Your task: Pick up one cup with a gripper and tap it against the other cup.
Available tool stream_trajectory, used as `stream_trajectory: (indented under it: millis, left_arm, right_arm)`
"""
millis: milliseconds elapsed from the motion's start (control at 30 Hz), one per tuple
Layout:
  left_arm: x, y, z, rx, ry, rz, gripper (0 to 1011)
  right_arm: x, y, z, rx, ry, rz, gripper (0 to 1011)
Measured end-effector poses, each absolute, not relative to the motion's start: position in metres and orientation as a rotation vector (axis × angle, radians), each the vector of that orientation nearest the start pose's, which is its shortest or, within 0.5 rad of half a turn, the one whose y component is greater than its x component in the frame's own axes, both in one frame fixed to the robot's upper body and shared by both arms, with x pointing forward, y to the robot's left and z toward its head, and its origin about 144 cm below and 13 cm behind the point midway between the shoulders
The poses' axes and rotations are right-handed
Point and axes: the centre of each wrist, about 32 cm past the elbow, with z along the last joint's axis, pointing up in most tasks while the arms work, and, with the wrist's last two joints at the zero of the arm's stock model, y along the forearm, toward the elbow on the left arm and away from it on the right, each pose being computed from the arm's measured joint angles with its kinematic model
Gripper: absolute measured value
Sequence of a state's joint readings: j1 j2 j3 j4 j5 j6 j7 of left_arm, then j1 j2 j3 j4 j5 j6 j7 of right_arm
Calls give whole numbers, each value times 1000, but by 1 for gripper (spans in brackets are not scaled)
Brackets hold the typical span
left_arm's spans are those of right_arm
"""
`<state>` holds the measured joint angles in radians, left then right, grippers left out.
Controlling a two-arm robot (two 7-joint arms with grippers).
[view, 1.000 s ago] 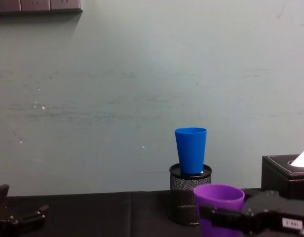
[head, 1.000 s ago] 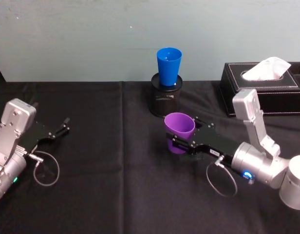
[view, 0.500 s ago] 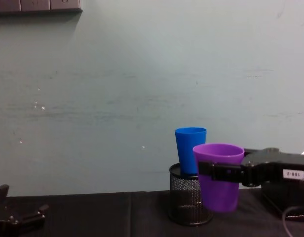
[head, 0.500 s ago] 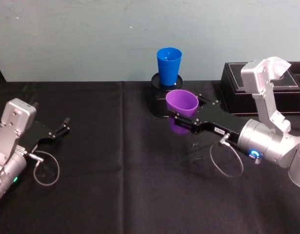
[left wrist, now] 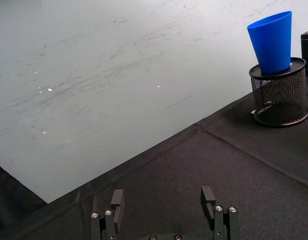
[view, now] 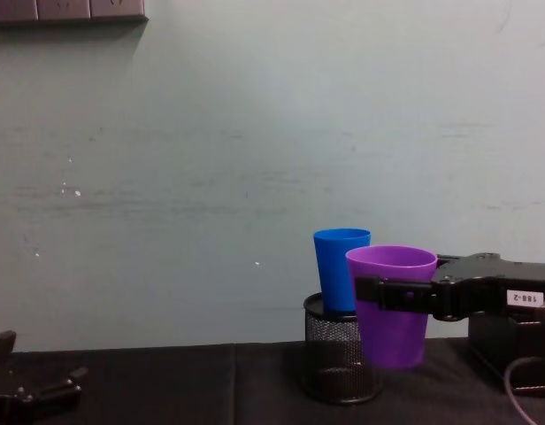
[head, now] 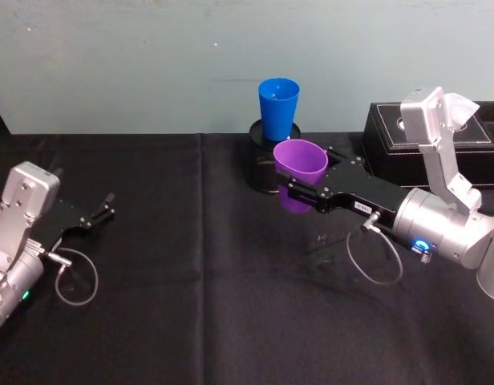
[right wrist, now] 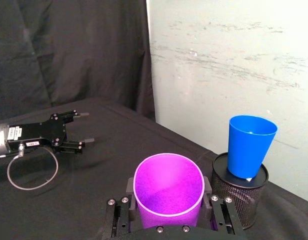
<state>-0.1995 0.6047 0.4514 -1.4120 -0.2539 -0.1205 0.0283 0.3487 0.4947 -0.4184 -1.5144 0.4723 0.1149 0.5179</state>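
Right of centre in the head view, the right gripper clasps the purple cup around its body below the rim and holds it upright, clear of the black cloth. The blue cup stands on the flat top of an upturned mesh pen holder just behind it, near but apparently not touching. The purple cup looks like light, smooth, thin plastic that would flex under a hard squeeze. Its taper widens upward, so a moderate hold at mid-body should keep it from sliding down. The blue cup sits loose and high, so a gentle tap seems wise. At lower left, the left gripper rests with its jaws spread and empty.
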Motion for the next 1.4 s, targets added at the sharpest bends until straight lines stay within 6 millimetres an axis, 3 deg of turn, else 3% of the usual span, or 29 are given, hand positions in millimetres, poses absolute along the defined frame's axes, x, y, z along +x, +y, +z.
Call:
stream_trajectory:
  millis: [1400]
  left_arm:
    - [489,310,1140,304,-285,1248,1000]
  right_arm:
    - [529,-261,1221,-106,-48,-726,728]
